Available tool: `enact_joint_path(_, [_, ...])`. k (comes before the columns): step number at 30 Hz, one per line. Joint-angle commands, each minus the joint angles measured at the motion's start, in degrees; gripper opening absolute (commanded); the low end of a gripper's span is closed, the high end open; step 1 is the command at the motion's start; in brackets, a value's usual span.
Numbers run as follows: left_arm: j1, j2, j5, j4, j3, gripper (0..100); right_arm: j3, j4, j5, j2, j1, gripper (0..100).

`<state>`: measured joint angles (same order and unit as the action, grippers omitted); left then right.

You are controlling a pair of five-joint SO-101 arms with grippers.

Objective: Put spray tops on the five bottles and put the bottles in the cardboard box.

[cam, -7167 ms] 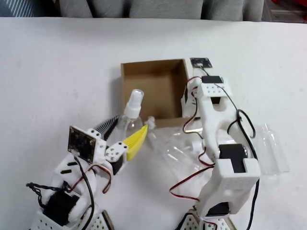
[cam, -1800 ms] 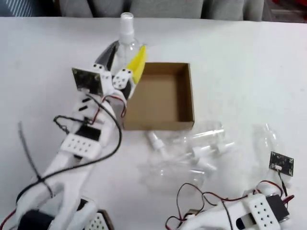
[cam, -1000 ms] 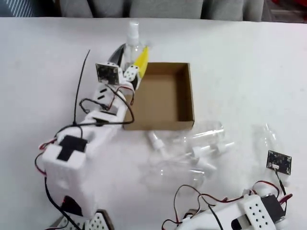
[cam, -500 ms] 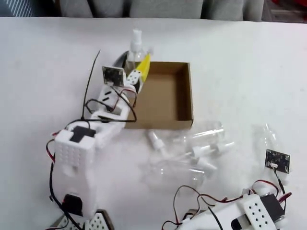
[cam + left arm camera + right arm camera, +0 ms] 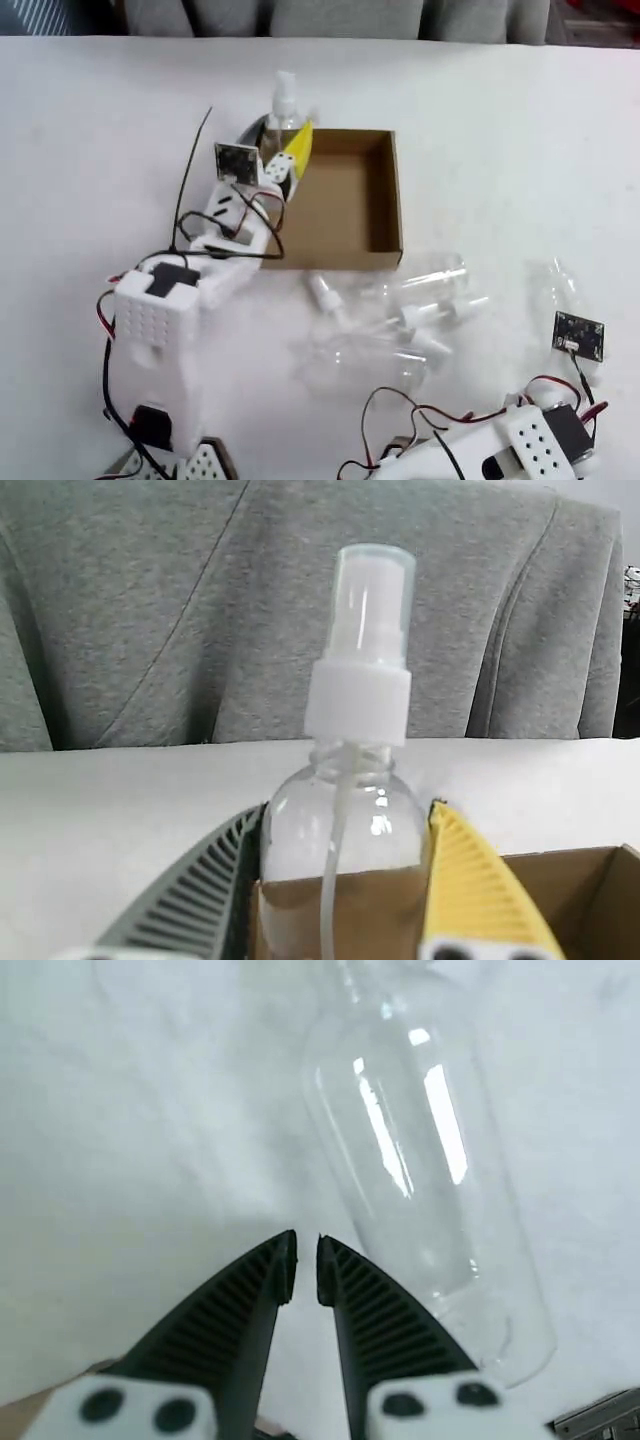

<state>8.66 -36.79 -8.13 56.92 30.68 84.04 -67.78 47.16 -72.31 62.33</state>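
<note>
My left gripper (image 5: 277, 125) is shut on a clear bottle (image 5: 345, 830) fitted with a white spray top (image 5: 360, 650). It holds the bottle upright at the far left corner of the cardboard box (image 5: 396, 200). The box wall (image 5: 375, 915) hides the bottle's base, so I cannot tell whether it is over the box or just outside it. Several clear bottles and loose spray tops (image 5: 405, 315) lie in a heap in front of the box. My right gripper (image 5: 303, 1260) is shut on nothing, just beside an uncapped clear bottle (image 5: 420, 1160) that lies on the table.
The lone bottle (image 5: 560, 285) lies at the right, beyond the right arm's wrist board (image 5: 578, 335) near the table's front right. The left arm (image 5: 160, 320) stretches from the near left up to the box. Grey chair backs (image 5: 300, 610) stand behind the table.
The left arm carried the capped bottle from in front of the box to its far left corner, easing lower in the last half second. The right arm pulled back to the near right.
</note>
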Motion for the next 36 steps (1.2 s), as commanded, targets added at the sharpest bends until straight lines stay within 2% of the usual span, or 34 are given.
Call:
enact_joint_path(1, [-1.01,0.22,0.09,1.32,0.18,2,-0.44,-0.57,0.44,-0.57,-0.57,1.7])
enact_joint_path(5, [-1.8,0.13,0.18,1.32,0.35,4,-0.44,-0.57,0.44,-0.57,-0.57,1.7])
enact_joint_path(11, [-2.07,0.75,0.18,1.23,3.34,23,-0.35,-0.57,0.44,-0.57,-0.57,1.7])
enact_joint_path(13, [-2.15,0.84,0.18,1.23,4.22,26,-0.35,-0.57,0.44,-0.57,-0.57,1.7])
enact_joint_path(29, [-2.68,1.19,0.18,1.49,5.8,27,-0.35,-0.57,0.44,-0.57,-0.57,1.7])
enact_joint_path(36, [-2.51,8.66,-0.26,1.23,10.37,27,-0.35,-0.57,0.44,-0.57,-0.66,1.7])
